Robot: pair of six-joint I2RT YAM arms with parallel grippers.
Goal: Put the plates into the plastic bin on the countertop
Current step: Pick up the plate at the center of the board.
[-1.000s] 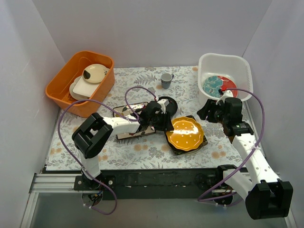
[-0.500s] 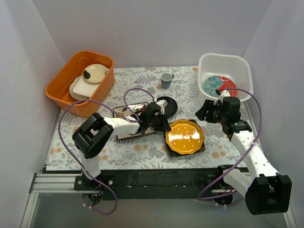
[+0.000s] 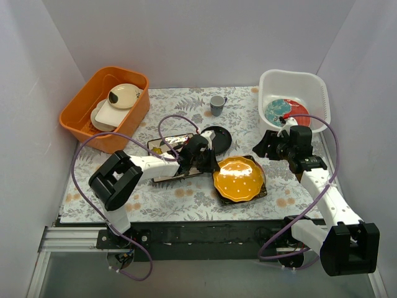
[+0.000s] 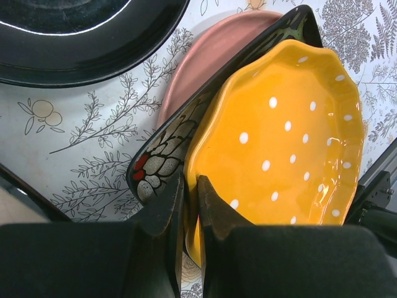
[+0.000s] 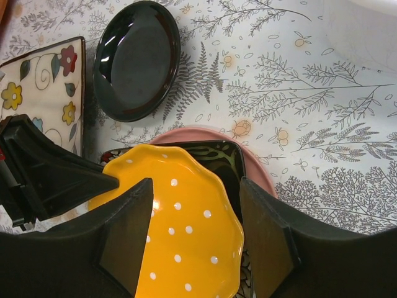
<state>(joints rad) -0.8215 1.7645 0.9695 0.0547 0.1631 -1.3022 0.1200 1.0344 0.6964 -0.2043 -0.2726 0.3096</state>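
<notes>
My left gripper (image 3: 213, 166) is shut on the left rim of the yellow scalloped plate (image 3: 240, 179) and holds that edge tilted up; the grip shows in the left wrist view (image 4: 191, 186). The yellow plate (image 4: 285, 136) lies on the black square plate (image 4: 167, 149), which lies on the pink plate (image 4: 211, 56). My right gripper (image 3: 265, 146) is open and empty, hovering above the stack's far right (image 5: 195, 236). The white plastic bin (image 3: 267, 77) holds the round red-teal plate (image 3: 277, 112).
The small black plate (image 3: 217, 136) and the cream square flowered plate (image 3: 170, 146) lie left of the stack on the fern-print countertop (image 3: 186, 195). A grey-blue cup (image 3: 216, 104) stands at the back. An orange tub (image 3: 77, 108) with cream dishes is at the far left.
My left gripper has drawn the yellow plate slightly left and toward the near edge, uncovering more of the black square plate. My right gripper has shifted slightly left and away.
</notes>
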